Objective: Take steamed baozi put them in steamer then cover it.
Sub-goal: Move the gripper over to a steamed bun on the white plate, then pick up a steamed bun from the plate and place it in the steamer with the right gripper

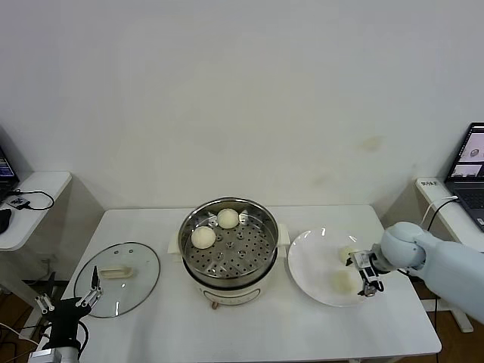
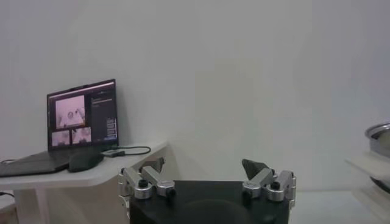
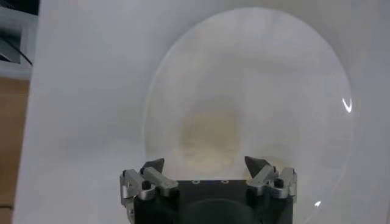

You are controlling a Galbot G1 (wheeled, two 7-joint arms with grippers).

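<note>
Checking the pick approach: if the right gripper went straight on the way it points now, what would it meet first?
Most likely the steamed baozi lying on the white plate. The right gripper points down at it with jaws open on either side of it. How much gap remains above the bun is unclear.

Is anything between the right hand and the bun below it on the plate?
Nothing visible. The right hand is open right above a bun on the plate, and the steamer beside it is uncovered.
</note>
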